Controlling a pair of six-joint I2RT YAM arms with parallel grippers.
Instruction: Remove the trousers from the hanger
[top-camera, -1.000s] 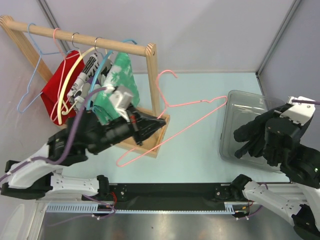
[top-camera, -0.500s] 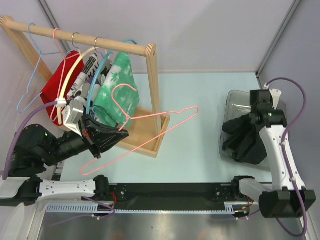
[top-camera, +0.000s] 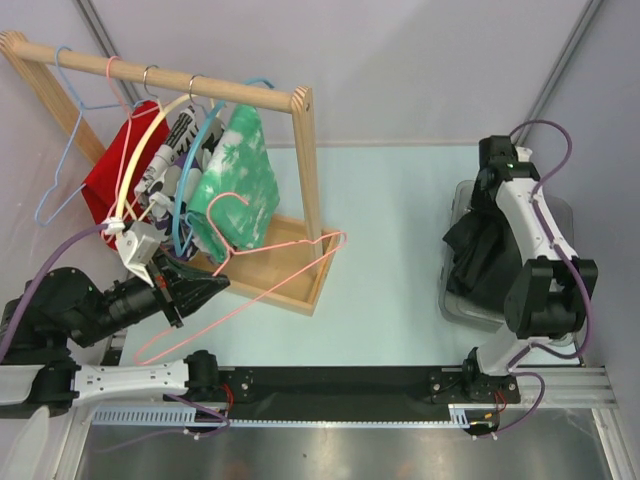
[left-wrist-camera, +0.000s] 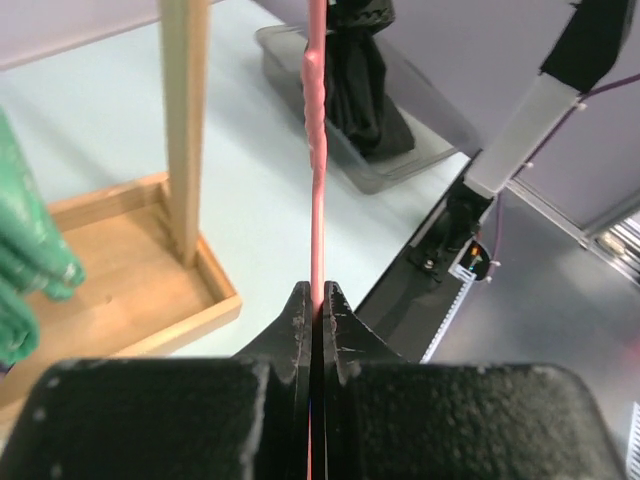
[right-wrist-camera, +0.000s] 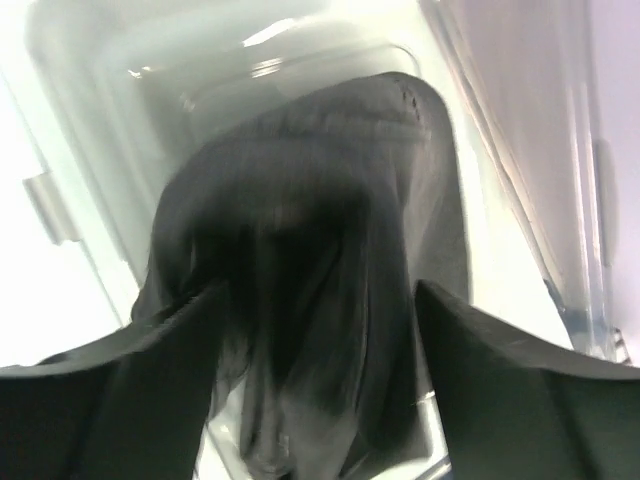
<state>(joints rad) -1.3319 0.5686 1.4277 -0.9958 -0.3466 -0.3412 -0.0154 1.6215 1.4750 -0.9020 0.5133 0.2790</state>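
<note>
The black trousers (top-camera: 478, 262) lie bunched in the clear bin (top-camera: 460, 306) at the right; they also show in the right wrist view (right-wrist-camera: 320, 230) and far off in the left wrist view (left-wrist-camera: 360, 80). My right gripper (top-camera: 485, 205) hangs over them, open, its fingers wide apart on either side of the cloth (right-wrist-camera: 318, 290). The bare pink wire hanger (top-camera: 280, 262) slants across the rack's wooden base. My left gripper (top-camera: 212, 287) is shut on its shoulder wire, which runs straight up between the pressed fingertips (left-wrist-camera: 318, 292).
A wooden clothes rack (top-camera: 308, 160) stands at the back left, its base tray (top-camera: 295, 292) on the table. Red (top-camera: 108, 190) and green-white (top-camera: 245, 175) garments and several coloured hangers hang from its rail. Grey walls close in at the back and right.
My right gripper has opened and let go of the trousers, which now rest in the bin. My left gripper has carried the pink hanger left and nearer, in the air above the rack's base.
</note>
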